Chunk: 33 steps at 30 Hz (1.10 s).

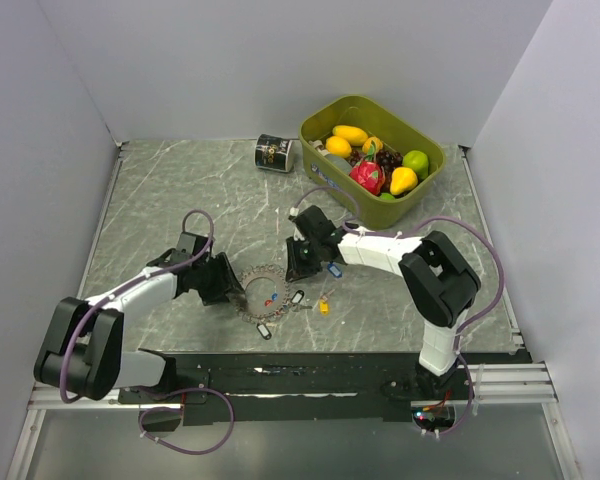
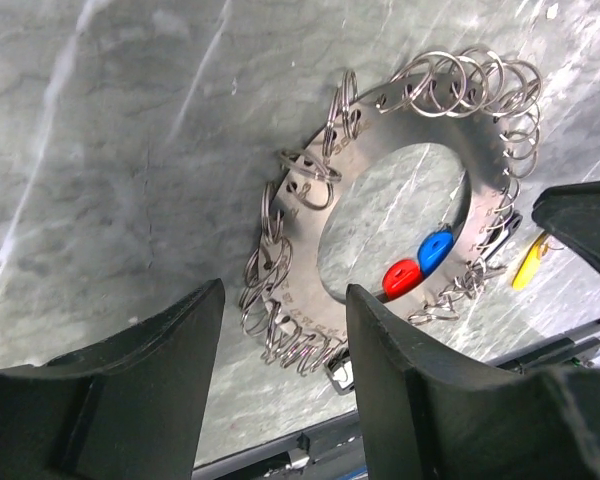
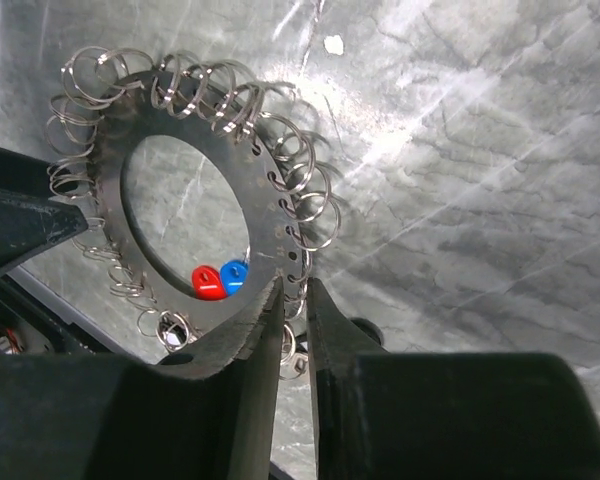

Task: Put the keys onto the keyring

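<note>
Keyring [image 3: 265, 205] lies flat on the table [image 1: 160, 200], near the middle, between the two claws. It is a round plate with a wide hole and many small wire loops along its rim, so it has no long axis; what matters is which edge each claw meets.

The right claw [image 3: 295, 290] sits on the ring's far-right edge. Its jaws are drawn in to a narrow slit with the rim's loops between them. Whether this is yet a pinch on the keyring, and how firm, I cannot tell. The left claw [image 2: 285, 295] stands at the ring's left edge with its jaws wide apart, the rim lying in the gap and neither finger pressing it.

A red key [image 3: 207, 283] and a blue key [image 3: 233, 275] lie inside the hole, touching each other; whether they hang from a loop I cannot tell. A yellow key [image 1: 323, 307] lies loose just right of the ring, and a dark key [image 1: 263, 331] lies just near of it.

The loose keys lie on the right and near sides, closer to the right arm, which is busy on the rim. I judge the left claw should steady the ring first.

Well apart, at the far side, lie a can [image 1: 275, 153] and a bin [image 1: 365, 100] of toy fruit.
</note>
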Motion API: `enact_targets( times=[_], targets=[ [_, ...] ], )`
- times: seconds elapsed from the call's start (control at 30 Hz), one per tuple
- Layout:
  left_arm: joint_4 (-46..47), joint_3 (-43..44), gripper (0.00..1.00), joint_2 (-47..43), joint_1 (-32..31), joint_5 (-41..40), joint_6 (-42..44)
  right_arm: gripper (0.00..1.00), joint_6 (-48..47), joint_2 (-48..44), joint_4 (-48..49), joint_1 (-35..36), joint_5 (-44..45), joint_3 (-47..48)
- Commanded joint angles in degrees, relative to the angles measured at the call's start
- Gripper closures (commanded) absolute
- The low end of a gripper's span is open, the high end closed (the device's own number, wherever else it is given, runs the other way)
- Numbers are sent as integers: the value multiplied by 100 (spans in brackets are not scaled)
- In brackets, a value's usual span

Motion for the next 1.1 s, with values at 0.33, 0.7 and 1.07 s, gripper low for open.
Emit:
enact_targets(
  times=[0.33, 0.7, 1.07],
  targets=[
    [-487, 36, 42, -677, -157, -559, -265, 81, -352, 254, 109, 1, -265, 625],
    [-303, 54, 43, -282, -192, -401, -168, 87, -502, -193, 293, 80, -818, -139],
    [-347, 115, 43, -238, -192, -419, -124, 94, -440, 96, 135, 265, -669, -193]
  ],
)
